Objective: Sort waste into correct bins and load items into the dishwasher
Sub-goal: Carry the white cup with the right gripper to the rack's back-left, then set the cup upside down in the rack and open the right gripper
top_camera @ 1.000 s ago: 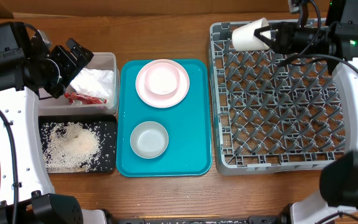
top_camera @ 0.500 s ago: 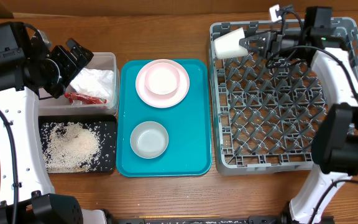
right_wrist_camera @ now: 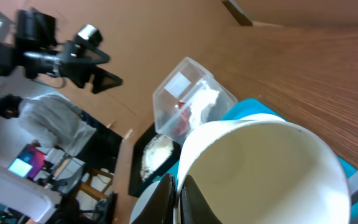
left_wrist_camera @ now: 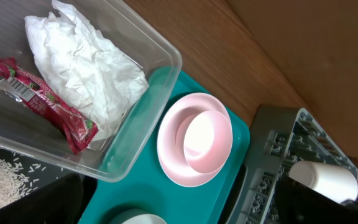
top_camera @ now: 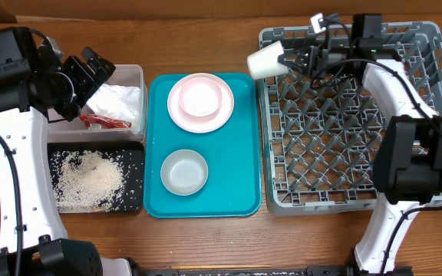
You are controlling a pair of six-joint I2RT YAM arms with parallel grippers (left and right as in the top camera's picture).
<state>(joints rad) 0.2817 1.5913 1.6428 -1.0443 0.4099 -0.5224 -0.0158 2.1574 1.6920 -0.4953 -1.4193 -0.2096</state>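
My right gripper is shut on the rim of the small white cup and holds it on its side above the far left corner of the grey dish rack. The cup fills the lower right of the right wrist view. The pink bowl sits on the pale pink plate on a teal tray. The grey-white bowl is nearer on that tray. The napkin and red wrapper lie in the clear tub. Rice lies in the black tray. My left gripper hovers over the tub, jaws open. No chopsticks show.
The teal tray stands between the bins on the left and the rack on the right. Bare wooden table lies behind the tray. The rack's floor shows only pegs.
My right gripper has swung left along the rack's far edge with the cup to the rack's left corner. The left arm has not moved.
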